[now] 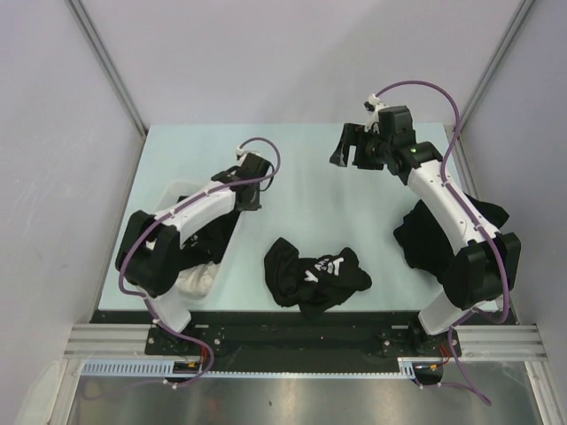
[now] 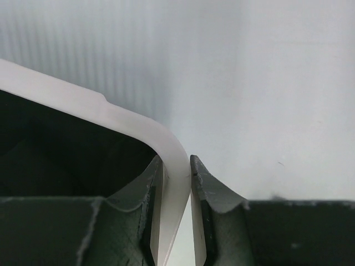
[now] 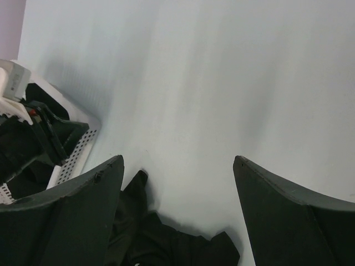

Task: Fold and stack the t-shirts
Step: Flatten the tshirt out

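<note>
One black t-shirt (image 1: 314, 276) lies crumpled, white lettering facing up, close to the middle of the table's (image 1: 301, 168) near edge, a second black heap (image 1: 423, 232) sits bunched by the right edge, partly hidden, and more black fabric (image 1: 213, 241) lies in the white basket (image 1: 170, 191) at the left edge.

lab cell: grey panels (image 1: 292, 53), aluminium rail (image 1: 97, 341).

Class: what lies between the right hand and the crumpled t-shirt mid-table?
Only bare table. The top view shows the open right hand beyond the t-shirt, with nothing between them.
</note>
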You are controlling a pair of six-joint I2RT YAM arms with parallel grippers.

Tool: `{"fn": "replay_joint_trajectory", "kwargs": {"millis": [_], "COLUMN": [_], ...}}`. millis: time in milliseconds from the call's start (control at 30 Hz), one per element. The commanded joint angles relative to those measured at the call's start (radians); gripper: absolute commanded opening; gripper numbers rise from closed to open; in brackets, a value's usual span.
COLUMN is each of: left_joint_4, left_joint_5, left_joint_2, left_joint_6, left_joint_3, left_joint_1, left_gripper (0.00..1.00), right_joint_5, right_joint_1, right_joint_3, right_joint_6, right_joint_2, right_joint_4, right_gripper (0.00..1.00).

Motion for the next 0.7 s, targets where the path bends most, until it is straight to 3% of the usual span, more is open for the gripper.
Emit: {"fn": "replay_joint_trajectory", "kwargs": {"millis": [0, 400, 667], "left_joint_4": [-0.053, -0.039, -0.049], "left_joint_5": [-0.082, -0.076, -0.061], "left_joint_2": [-0.103, -0.218, -0.196], "left_joint_6": [-0.051, 0.005, 0.027], "left_joint_3": [-0.011, -0.135, -0.18], "left_joint_1": [0.062, 0.157, 0.169], "left_gripper": [0.0, 0.0, 0.0], "right_joint_5": [-0.016, -0.028, -0.037], "right_joint_1": [-0.004, -0.005, -0.002], "right_joint_3": [-0.013, -0.023, -0.028], "right_joint_6": [-0.003, 0.011, 0.022], "right_joint_2": [-0.046, -0.044, -0.043], "right_joint_4": [0.023, 0.043, 0.047], "right_gripper": [0.85, 0.85, 0.85]}}
